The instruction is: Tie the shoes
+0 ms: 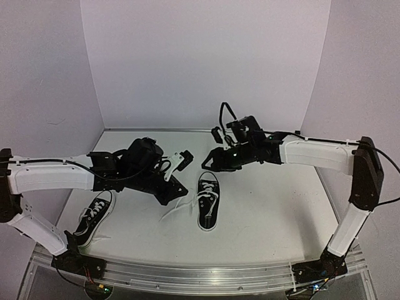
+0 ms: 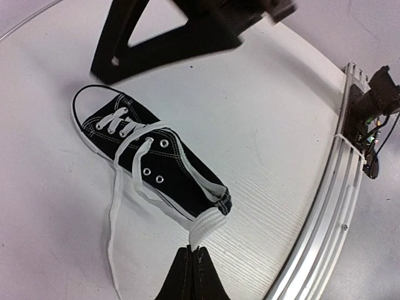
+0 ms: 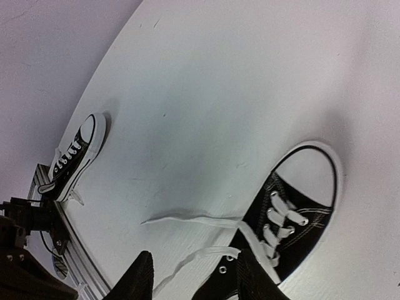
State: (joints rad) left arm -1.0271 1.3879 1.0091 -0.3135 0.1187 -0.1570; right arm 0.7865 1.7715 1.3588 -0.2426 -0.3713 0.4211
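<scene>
**Fig. Task stage: early; no knot on either shoe.** Centre shoe [image 1: 208,201] lay mid-table [image 1: 275,206], toe toward the far edge. It was laced thru the eyelets, but both lace ends were undone.

- **Left fingers** [image 2: 184,278]: pressed together, apparently pinching one lace strand [image 2: 206,223] that rose from the heel side to the tips. The second lace [image 2: 115,206] trailed slack on the table beside the shoe.
- **Right fingers** [image 3: 139,278]: spread, hanging just above the same shoe w/ a lace lying below the gap between them, not gripped.
- **Far-left shoe** [image 1: 94,219]: sat at the table's near-left corner, well apart from both sets of fingers. No bow was visible on it.

Judged done: one strand in hand, nothing more. Remaining: seize the other strand, cross, loop, pull tight, then do the same for the far-left shoe.
</scene>
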